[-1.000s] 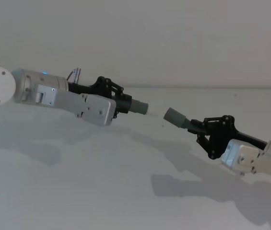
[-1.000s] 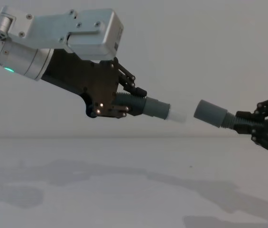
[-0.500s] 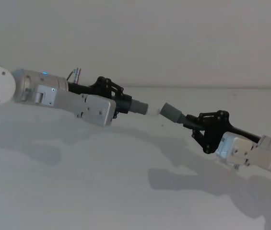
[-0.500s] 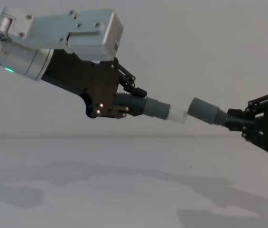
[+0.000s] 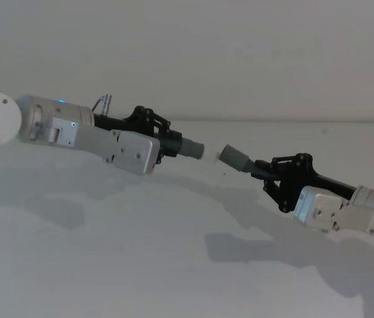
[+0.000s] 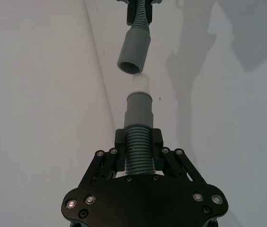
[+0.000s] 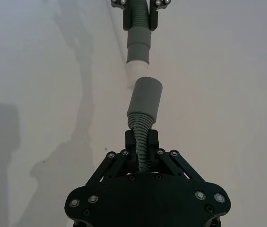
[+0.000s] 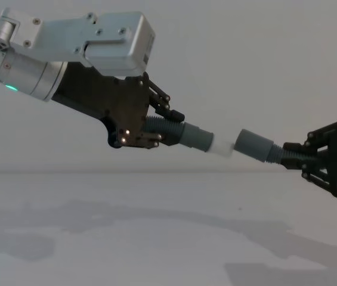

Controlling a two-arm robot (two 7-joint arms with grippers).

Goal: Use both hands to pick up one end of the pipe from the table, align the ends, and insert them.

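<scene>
Your right gripper (image 8: 302, 158) has slid its cuff (image 8: 253, 145) closer, mouth just shy of the white tip (image 8: 222, 146) ahead of the jaws of your left gripper (image 8: 163, 132). Both jaws clamped on ribbed hose (image 6: 138, 153), up off the surface (image 8: 156, 238).

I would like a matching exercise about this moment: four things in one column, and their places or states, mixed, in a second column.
Column 1
1. white tip
2. grey cuff
3. left end effector
4. table

Column 2
A. on the ribbed hose gripped by the right end effector
B. plain white surface below the held pieces
C. shut on ribbed pipe just behind the smooth collar
D. points at an open mouth, not yet inside

Pairs: 1-D, 2-A, 3-C, 4-B.
</scene>
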